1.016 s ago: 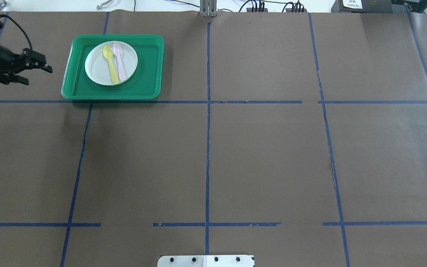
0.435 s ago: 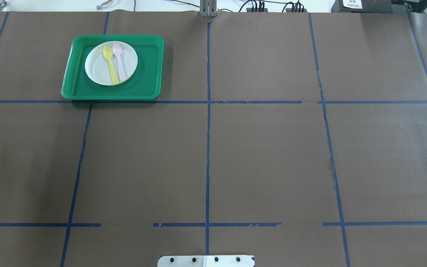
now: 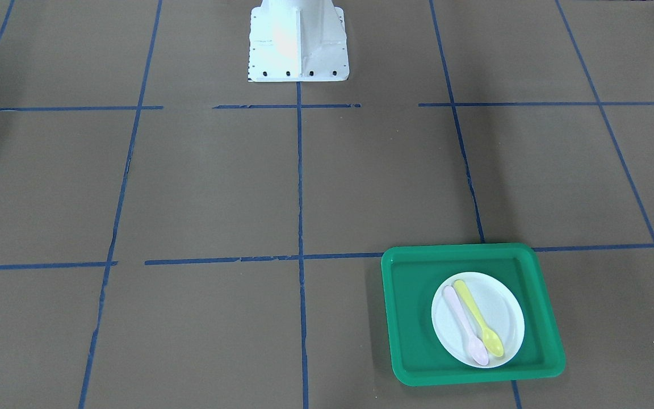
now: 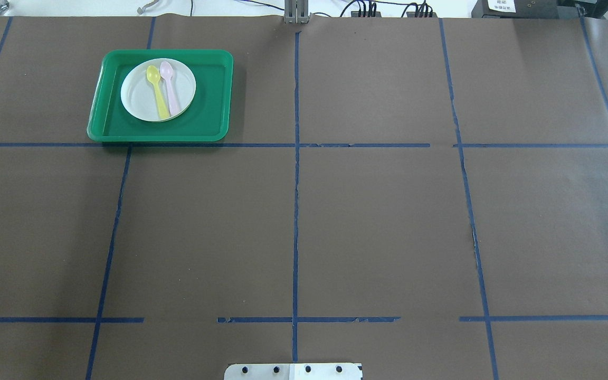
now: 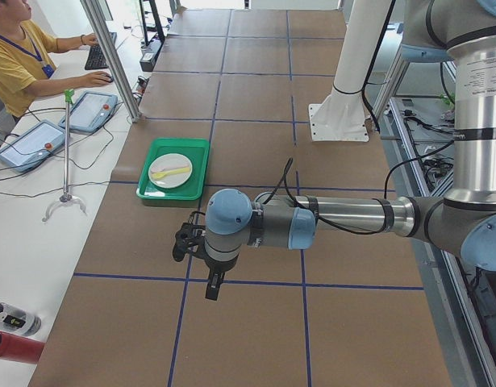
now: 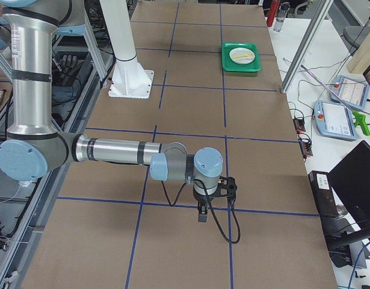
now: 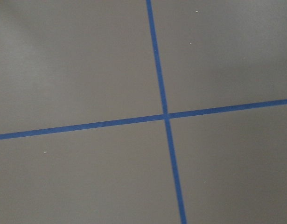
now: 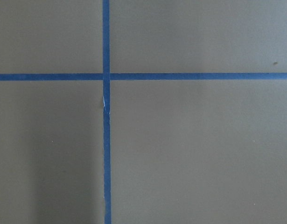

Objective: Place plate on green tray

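The small white plate (image 4: 138, 100) lies flat inside the green tray (image 4: 211, 108) at the table's far left; both also show in the front-facing view, plate (image 3: 506, 309) and tray (image 3: 412, 318). A yellow spoon (image 4: 159, 97) and a pink spoon (image 4: 171, 89) lie on the plate. My left gripper (image 5: 197, 260) shows only in the exterior left view, hanging over bare table well short of the tray. My right gripper (image 6: 212, 201) shows only in the exterior right view, far from the tray (image 6: 230, 57). Both are open. Both wrist views show only brown paper and blue tape.
The table is covered in brown paper with a blue tape grid. The robot's white base (image 3: 297, 40) stands at the near middle edge. An operator (image 5: 18, 56) sits by teach pendants (image 5: 90, 111) beyond the table's far edge.
One second ago my left gripper stood at the overhead view's far left beside the tray; it has since left that view. The plate, spoons and tray have not moved.
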Motion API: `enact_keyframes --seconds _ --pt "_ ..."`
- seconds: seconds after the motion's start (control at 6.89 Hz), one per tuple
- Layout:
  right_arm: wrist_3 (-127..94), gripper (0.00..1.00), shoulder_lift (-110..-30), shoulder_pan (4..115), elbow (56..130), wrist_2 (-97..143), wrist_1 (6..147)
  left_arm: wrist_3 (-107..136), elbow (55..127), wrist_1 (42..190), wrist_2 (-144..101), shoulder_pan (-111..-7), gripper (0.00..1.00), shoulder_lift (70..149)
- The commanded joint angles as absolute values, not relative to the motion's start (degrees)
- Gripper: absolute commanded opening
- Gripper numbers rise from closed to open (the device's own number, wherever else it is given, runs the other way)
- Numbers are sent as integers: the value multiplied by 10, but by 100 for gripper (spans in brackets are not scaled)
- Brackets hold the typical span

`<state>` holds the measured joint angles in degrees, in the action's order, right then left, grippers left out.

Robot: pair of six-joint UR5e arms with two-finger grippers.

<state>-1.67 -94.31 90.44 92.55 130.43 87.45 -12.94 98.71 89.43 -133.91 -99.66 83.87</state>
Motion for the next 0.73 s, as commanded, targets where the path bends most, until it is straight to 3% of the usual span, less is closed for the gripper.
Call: enact_keyframes --seconds 0.0,0.58 --pt "-17 100 -943 904 925 1304 875 -144 992 818 -1336 -1008 100 825" --pt "-17 100 -943 904 925 1304 875 -98 1033 826 -1327 -960 100 797"
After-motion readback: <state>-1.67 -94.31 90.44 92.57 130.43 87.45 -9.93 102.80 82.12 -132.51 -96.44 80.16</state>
